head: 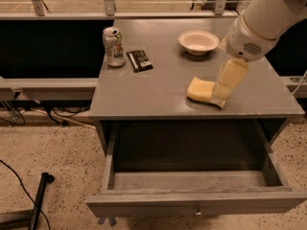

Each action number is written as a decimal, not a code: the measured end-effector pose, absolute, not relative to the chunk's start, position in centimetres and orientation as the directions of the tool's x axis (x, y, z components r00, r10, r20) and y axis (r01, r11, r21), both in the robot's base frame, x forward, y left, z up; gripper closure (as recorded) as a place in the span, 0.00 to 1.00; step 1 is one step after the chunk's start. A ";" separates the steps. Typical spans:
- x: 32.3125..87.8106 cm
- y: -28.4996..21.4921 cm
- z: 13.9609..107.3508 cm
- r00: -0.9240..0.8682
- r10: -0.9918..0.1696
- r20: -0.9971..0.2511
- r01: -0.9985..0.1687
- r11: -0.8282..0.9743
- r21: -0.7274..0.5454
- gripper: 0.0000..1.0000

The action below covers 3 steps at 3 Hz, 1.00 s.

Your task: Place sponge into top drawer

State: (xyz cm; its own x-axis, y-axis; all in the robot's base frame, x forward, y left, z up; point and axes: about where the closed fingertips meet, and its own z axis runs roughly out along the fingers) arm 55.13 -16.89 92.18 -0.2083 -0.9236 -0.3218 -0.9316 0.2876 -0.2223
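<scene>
So the biggest thing here is the grey desk (158, 90), flat top, sitting on a speckled floor. Right under the top, the top drawer (192, 202) is pulled way out toward the near side. It's wide and shallow, with a little round metal knob (197, 211) at the front centre, and only its bare grey bottom shows inside.

Next up is the robot's white arm (268, 18), reaching in from the far right corner and angling down over the right half of the desk. At the end of it, the cream-yellow claw (219, 98) points down and a bit left. Its tip sits right at the right-hand end of the sponge (200, 88) and covers that end from this angle. Honestly can't tell whether the claw is clenched on it or released, the view just doesn't show it.

The sponge itself is pale yellow and lying flat on the desk top, right of centre and fairly near the front edge, so it's not in the drawer.

Smaller stuff: a white bowl (198, 41) on the far side behind the sponge, a soda can (113, 46) standing upright at the far left, and a small black packet (139, 60) lying flat just right of the can.
</scene>
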 end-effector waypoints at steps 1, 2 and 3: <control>57.9 -17.0 90.7 -0.264 -0.894 -0.361 -0.919 0.347 -0.187 0.00; 59.6 -16.7 88.6 -0.306 -0.869 -0.390 -0.914 0.382 -0.135 0.00; 60.0 -16.3 86.4 -0.326 -0.857 -0.399 -0.916 0.391 -0.091 0.00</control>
State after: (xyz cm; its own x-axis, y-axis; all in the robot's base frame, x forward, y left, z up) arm 59.99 -16.29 86.39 -0.3260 -0.8571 -0.3990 -0.9160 0.3907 -0.0909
